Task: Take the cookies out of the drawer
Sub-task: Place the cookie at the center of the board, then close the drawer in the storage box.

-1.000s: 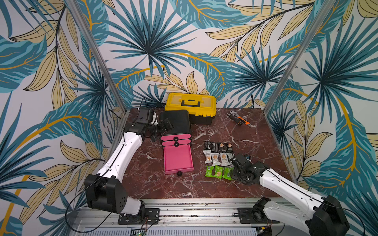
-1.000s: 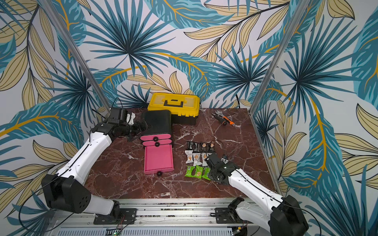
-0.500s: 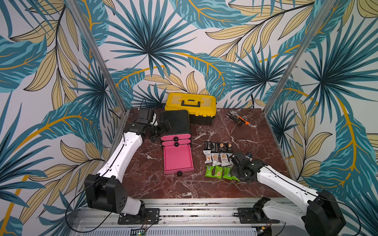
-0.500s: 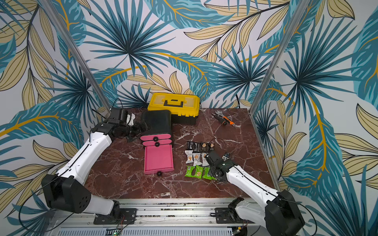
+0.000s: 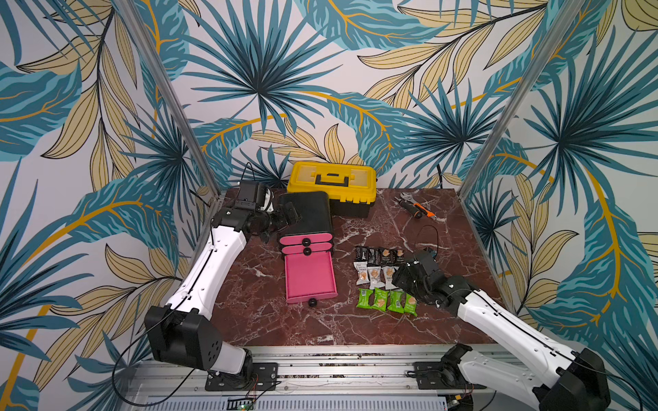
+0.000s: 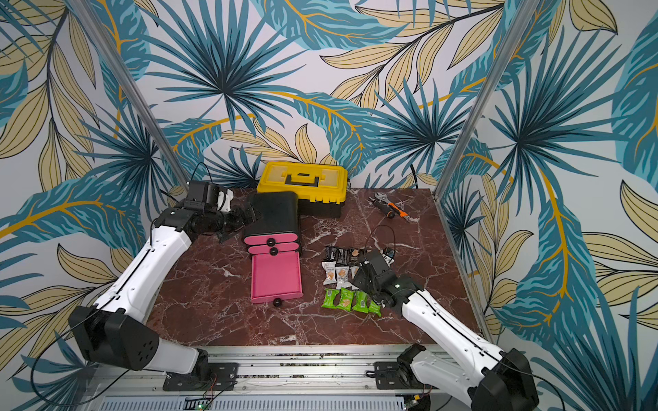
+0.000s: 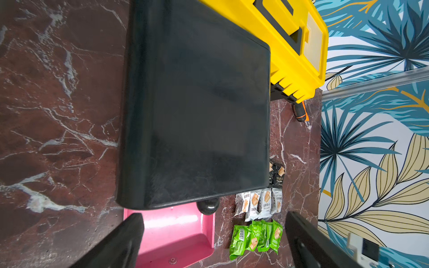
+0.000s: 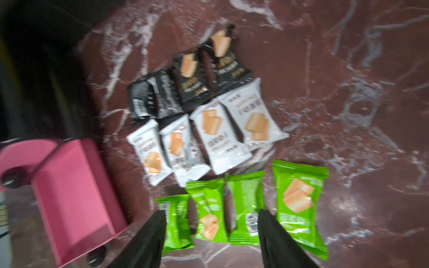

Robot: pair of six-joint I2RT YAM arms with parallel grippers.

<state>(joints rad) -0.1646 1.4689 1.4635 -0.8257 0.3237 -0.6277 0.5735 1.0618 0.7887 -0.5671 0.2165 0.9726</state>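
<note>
Red-brown marble surface [image 5: 249,320], with all twelve small wrapped cookie packets [image 6: 341,274] already out on it and the pulled-out pink plastic drawer [image 5: 310,277] showing nothing but its bare floor. Three tidy rows just right of that drawer's side edge: black packets [image 5: 377,254] farthest back, white packets [image 5: 374,275] in the middle, bright green packets [image 5: 380,299] nearest the front. Only a narrow strip of bare marble between drawer and packets, rows packed close together.

Right pincer [image 8: 211,213] hanging over the right end of the white and green rows, jaws spread apart with nothing pinched, three green packets lying flat on the marble below the gap.

Left pincer [image 7: 213,214] spread wide too, nothing between the jaws, parked at the left side of the black rounded drawer cabinet [image 5: 308,213]. Can't tell whether actually touching it.

Plenty of free marble ahead of the green row up to the front edge, and more off to the right before the side edge. Back edge busier: yellow plastic toolbox [image 5: 333,179] right behind the cabinet, orange-and-black hand tools [image 5: 414,210] near the back right corner, well apart from the packets.
</note>
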